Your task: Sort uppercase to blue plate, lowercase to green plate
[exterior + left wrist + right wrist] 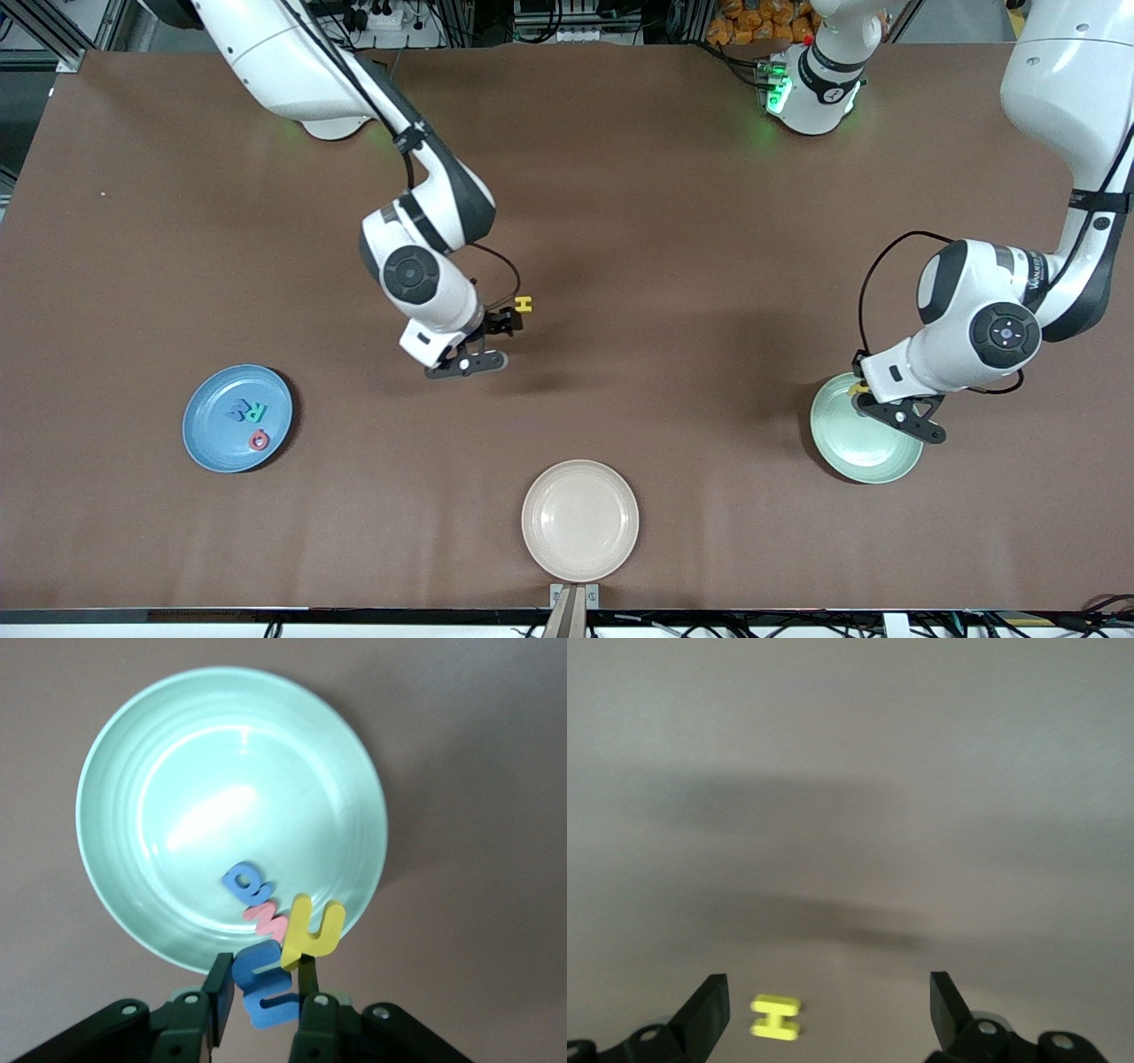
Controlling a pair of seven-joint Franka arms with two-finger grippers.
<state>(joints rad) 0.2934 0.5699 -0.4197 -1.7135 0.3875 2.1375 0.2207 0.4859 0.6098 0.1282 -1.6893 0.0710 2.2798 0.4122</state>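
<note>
My left gripper [263, 970] hangs over the rim of the green plate [195, 797], shut on the blue e-like lowercase letter [266, 992]. The yellow h [312, 932] rests against one fingertip and the blue letter; whether it is gripped too I cannot tell. In the plate lie a blue rounded letter [241, 879] and the red m [266, 920]. My right gripper [830, 1010] is open well above the table, with the yellow H [776, 1017] lying flat below its fingers. The blue plate [213, 434] holds the teal R [255, 410], blue M [237, 409] and red ring [259, 439].
A cream plate [579, 520] sits near the table's front edge, midway between the two coloured plates. The green plate [864, 443] lies at the left arm's end of the brown table, the blue plate at the right arm's end.
</note>
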